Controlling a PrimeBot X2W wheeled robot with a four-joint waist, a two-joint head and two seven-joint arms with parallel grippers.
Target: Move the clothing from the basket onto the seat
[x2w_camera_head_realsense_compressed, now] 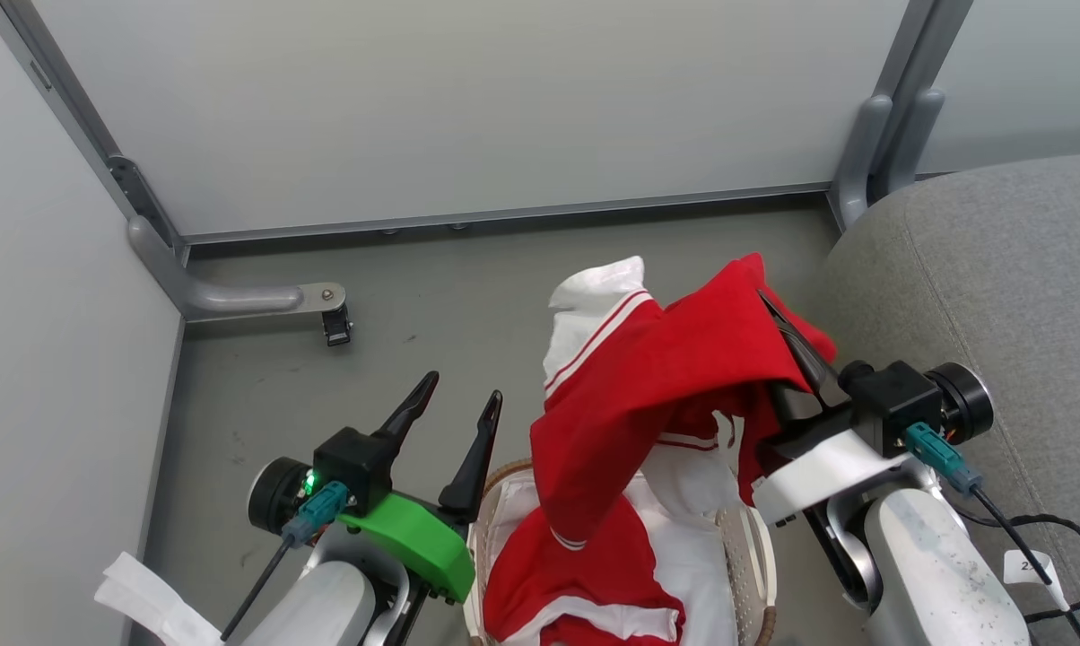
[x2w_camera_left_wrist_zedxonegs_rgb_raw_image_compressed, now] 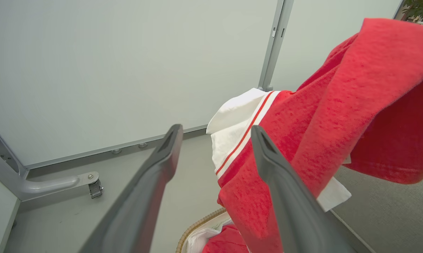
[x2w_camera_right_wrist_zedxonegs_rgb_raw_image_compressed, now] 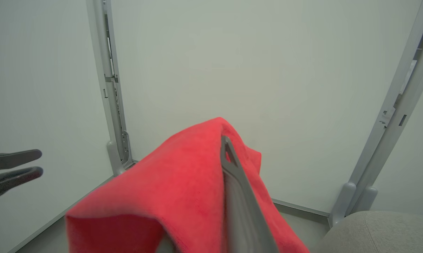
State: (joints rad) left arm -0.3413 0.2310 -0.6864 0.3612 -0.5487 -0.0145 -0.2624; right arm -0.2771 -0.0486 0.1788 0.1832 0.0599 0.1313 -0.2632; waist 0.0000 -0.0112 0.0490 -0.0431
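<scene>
Red clothing (x2w_camera_head_realsense_compressed: 666,377) hangs pinched in the closed right hand (x2w_camera_head_realsense_compressed: 778,318), lifted and draping down toward the basket (x2w_camera_head_realsense_compressed: 760,547) below it, where more red-and-white fabric lies. The left hand (x2w_camera_head_realsense_compressed: 465,386) stands wide open and empty, just beside the hanging cloth. The grey seat (x2w_camera_head_realsense_compressed: 997,269) lies right of the right hand.

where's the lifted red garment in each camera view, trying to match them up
head view: red garment centre-right, hanging above the basket
left wrist view: red garment across the right half
right wrist view: red garment lower centre, reaching the bottom edge
shared landmark: the grey partition post, upper right, top centre-right, far right
</scene>
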